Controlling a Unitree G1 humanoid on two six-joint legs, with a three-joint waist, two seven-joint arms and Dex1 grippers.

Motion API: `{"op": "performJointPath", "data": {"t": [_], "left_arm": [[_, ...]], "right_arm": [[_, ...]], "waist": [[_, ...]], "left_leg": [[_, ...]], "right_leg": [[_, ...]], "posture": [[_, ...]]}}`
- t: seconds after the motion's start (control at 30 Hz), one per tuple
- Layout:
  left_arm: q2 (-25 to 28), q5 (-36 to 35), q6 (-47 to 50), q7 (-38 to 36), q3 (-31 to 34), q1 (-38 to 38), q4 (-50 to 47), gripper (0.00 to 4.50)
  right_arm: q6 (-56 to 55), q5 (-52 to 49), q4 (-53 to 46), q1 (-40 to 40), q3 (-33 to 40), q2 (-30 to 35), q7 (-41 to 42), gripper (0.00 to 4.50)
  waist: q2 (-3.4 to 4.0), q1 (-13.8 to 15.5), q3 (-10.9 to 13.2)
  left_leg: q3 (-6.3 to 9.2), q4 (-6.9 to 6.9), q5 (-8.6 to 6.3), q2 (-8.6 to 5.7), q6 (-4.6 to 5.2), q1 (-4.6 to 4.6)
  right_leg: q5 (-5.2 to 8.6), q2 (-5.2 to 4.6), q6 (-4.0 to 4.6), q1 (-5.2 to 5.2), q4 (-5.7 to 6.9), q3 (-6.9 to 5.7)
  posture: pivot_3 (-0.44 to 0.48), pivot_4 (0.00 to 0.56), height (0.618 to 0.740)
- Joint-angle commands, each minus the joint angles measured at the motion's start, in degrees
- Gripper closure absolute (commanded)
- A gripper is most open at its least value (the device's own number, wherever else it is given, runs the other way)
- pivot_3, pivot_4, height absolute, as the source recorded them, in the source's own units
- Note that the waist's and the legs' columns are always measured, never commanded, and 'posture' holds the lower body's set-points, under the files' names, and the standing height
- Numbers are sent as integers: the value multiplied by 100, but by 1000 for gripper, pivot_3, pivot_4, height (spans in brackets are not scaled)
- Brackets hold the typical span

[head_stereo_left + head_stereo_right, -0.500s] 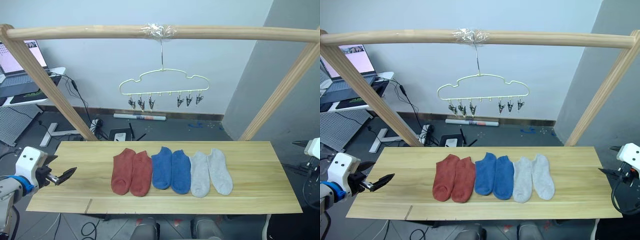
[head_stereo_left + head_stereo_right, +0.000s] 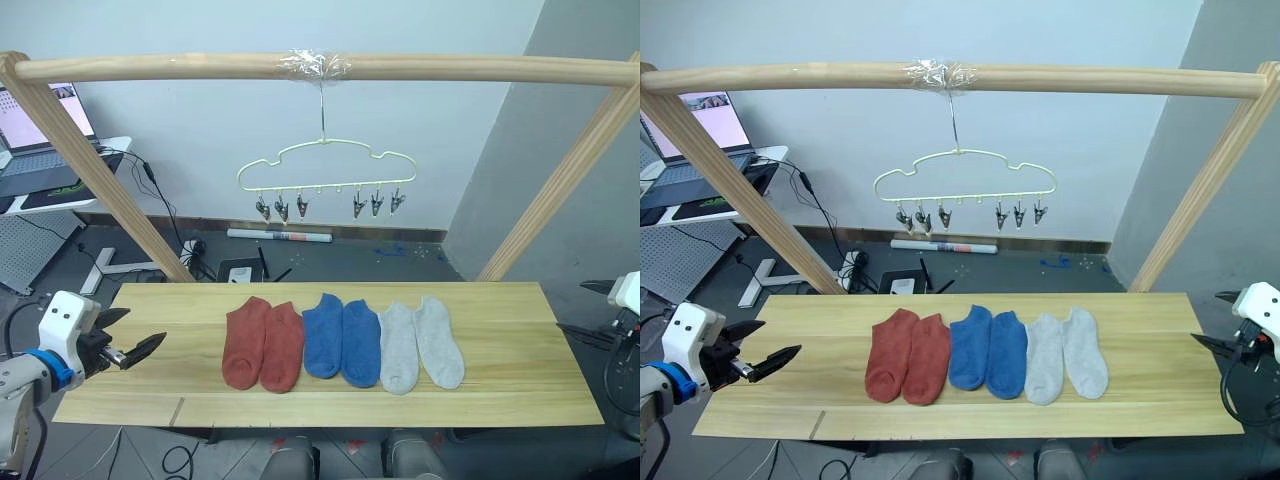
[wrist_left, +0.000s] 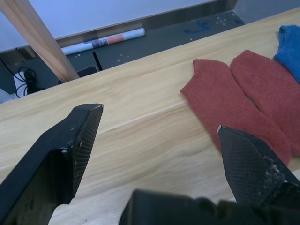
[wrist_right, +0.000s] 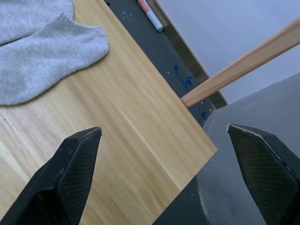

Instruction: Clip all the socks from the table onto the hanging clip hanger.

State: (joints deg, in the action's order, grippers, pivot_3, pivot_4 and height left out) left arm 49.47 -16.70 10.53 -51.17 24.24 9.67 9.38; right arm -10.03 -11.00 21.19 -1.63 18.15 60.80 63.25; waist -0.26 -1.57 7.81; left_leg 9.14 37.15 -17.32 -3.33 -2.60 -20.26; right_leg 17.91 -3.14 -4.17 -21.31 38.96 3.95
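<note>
Across the middle of the frame, six socks lie flat in a row on the light-wood surface (image 2: 480,340). From left to right come the two rust-red socks (image 2: 263,344), the two blue socks (image 2: 342,340) and the two light grey socks (image 2: 421,344). Each pair lies side by side with its two socks touching, and the pairs sit close against one another with toes toward the lower edge of the frame.

Above them, in the upper centre, the clip hanger (image 2: 326,165) hangs by its hook from a horizontal wooden pole (image 2: 480,68), where clear tape is wrapped around the pole. Its small metal clips (image 2: 301,207) dangle in two groups of three, all bare.

At the lower left of the frame, the left gripper (image 2: 128,337) hovers over the left end of the surface, well apart from the red socks. Its jaws stand spread wide and hold nothing; in the left wrist view the red socks (image 3: 243,110) lie beyond the parted fingers (image 3: 79,136).

At the right edge of the frame, the right gripper (image 2: 1218,322) sits just off the right end of the surface, jaws likewise spread and empty. Its wrist view shows a grey sock (image 4: 44,61) and the corner of the surface.
</note>
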Motion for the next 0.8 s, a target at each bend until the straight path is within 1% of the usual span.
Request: {"op": "performJointPath", "data": {"t": [0.03,0.27,0.53,0.73,0.8], "left_arm": [[-30,-117,72,74,206,68,-323,46],[-134,-251,311,139,254,204,-799,46],[-191,-268,521,303,245,146,-1085,46],[-371,-311,734,516,208,83,-1388,46],[-514,-342,825,721,204,9,-1510,46]], "right_arm": [[-70,-51,-180,-58,228,29,-119,0],[-21,-88,-420,-349,359,-10,-215,0],[197,-181,-839,-553,422,-108,-265,0],[700,-475,-1588,-842,519,-267,-238,0],[916,-585,-1925,-890,555,-324,-284,0]], "waist": [[0,0,0],[0,-1,0],[-1,-5,1],[-9,-4,6],[-9,-7,8]], "left_leg": [[-1,0,0,-1,0,0],[-1,-1,0,0,0,0],[-2,1,0,0,0,1],[0,-1,0,0,0,-1],[0,0,0,0,0,-1]], "right_leg": [[0,0,0,0,0,1],[0,0,0,0,-1,2],[0,0,0,3,-1,2],[0,0,0,2,-3,2],[0,-1,0,2,-3,2]], "posture": [[22,114,740],[14,117,740],[8,118,740],[1,128,740],[-8,135,740]]}}
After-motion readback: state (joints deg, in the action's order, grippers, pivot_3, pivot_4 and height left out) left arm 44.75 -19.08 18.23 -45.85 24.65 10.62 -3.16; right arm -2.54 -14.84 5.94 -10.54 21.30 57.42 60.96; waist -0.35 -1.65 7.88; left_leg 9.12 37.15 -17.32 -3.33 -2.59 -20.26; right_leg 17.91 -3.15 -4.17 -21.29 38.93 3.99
